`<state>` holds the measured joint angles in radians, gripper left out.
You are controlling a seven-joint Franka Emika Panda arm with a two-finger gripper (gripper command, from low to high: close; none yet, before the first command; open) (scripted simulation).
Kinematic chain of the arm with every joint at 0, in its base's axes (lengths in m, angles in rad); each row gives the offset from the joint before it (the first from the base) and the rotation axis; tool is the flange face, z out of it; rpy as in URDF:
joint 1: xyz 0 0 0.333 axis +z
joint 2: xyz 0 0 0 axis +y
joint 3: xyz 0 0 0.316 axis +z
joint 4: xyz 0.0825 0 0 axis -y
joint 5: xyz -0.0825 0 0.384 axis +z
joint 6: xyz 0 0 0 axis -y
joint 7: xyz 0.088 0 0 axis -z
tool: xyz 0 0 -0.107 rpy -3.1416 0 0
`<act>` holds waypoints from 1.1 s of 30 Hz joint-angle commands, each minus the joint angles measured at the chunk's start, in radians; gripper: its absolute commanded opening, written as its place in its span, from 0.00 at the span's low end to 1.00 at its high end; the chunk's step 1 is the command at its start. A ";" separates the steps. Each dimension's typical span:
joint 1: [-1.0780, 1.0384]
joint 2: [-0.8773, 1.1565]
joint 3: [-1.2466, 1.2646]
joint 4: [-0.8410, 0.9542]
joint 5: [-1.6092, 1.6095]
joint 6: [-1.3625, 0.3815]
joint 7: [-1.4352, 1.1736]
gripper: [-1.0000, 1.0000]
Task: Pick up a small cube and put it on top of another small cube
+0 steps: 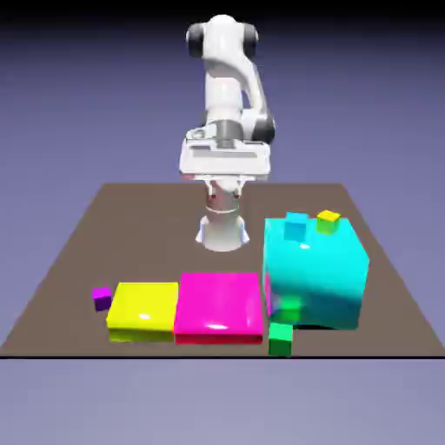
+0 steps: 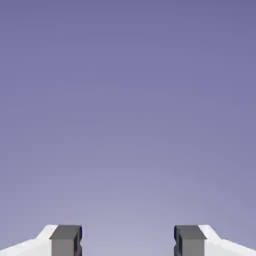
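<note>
Claw point(image 2: 128, 242) spread wide, empty; no writing shows on purple cube point(image 1: 102, 298).

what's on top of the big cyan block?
On the big cyan block sit a small cyan cube and a small yellow-green cube, apart, near its far edge. Anything behind or under the block is hidden.

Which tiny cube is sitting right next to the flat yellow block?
The dark purple cube, on the table at the yellow block's left edge in the exterior view. The green cube sits by the big cyan block.
</note>
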<state>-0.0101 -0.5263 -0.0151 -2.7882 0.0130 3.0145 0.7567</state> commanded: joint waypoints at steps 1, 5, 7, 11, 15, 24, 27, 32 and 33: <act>-0.018 0.036 -0.013 0.018 0.011 -0.019 0.013 0.50; -0.091 0.181 -0.063 0.091 0.054 -0.093 0.065 0.50; -0.128 0.254 -0.088 0.127 0.075 -0.131 0.091 0.50; -0.201 0.399 -0.138 0.199 0.118 -0.206 0.143 0.50; -0.274 0.544 -0.188 0.271 0.161 -0.280 0.195 0.50; -0.429 0.849 -0.294 0.424 0.252 -0.438 0.304 0.50; -0.457 0.922 -0.254 0.436 0.295 -0.379 0.273 0.50; -0.499 1.026 -0.196 0.453 0.356 -0.293 0.228 0.00; -0.484 0.990 -0.216 0.447 0.334 -0.323 0.243 0.00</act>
<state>-0.4946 0.4633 -0.2311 -2.3409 0.3476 2.6917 0.9999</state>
